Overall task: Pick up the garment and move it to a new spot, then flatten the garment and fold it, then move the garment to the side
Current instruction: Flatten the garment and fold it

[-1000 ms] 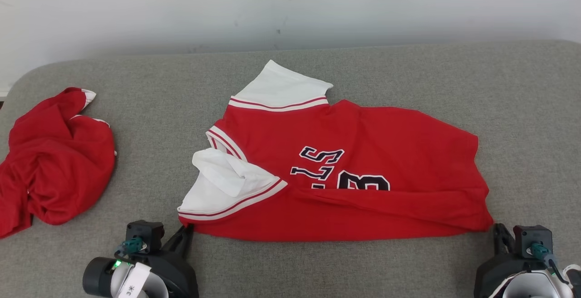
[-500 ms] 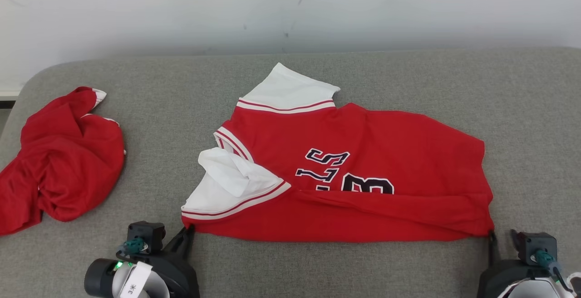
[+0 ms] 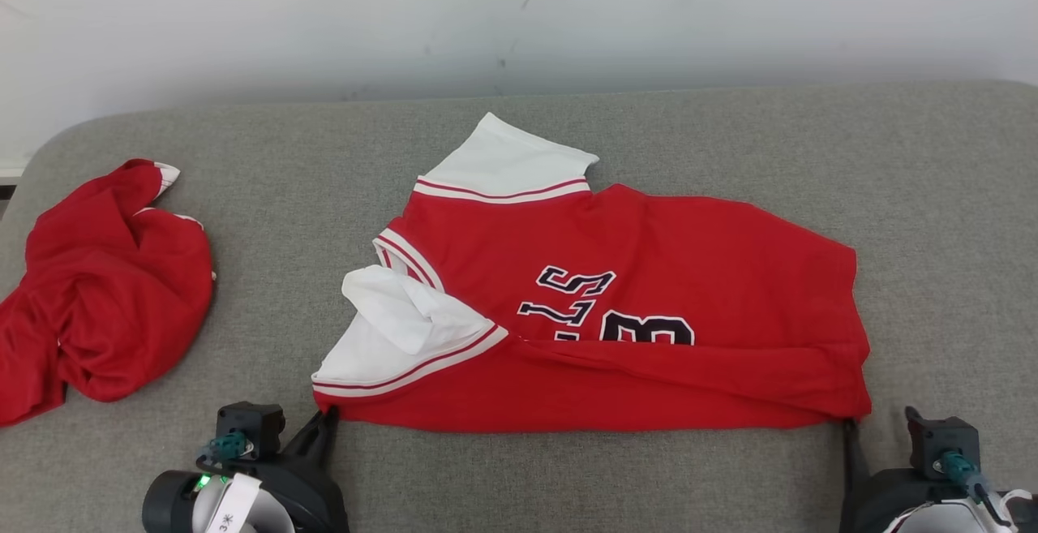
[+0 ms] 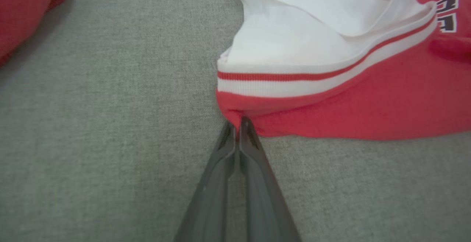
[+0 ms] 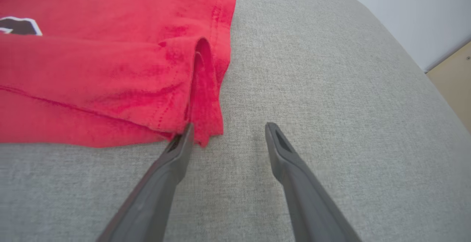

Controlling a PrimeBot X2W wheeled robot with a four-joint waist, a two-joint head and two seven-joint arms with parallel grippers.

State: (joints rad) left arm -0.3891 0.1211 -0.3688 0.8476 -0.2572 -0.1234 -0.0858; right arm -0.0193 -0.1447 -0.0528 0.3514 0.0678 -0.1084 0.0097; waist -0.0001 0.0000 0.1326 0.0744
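Observation:
The garment [image 3: 649, 273] is a red jersey with white sleeves and dark lettering, lying on the grey cushion with its near part folded over along the front. My left gripper [image 3: 327, 419] is shut on its near left corner; in the left wrist view the fingertips [image 4: 239, 124] pinch red cloth just below the striped sleeve band [image 4: 312, 80]. My right gripper [image 3: 880, 426] stands open at the near right corner. In the right wrist view its left fingertip [image 5: 187, 131] touches the hem of the garment [image 5: 92, 80], and the garment's red corner reaches into the left part of the right gripper's gap, with bare cushion in the rest.
A second red garment [image 3: 97, 281] lies crumpled at the far left of the grey cushion [image 3: 243, 192], also at the left wrist view's top corner [image 4: 22, 10]. A pale wall runs behind. The cushion's right edge drops to a beige floor [image 5: 456, 83].
My right gripper has opened and let go of the garment's near right corner. The left gripper keeps its grip. The camera has shifted slightly.

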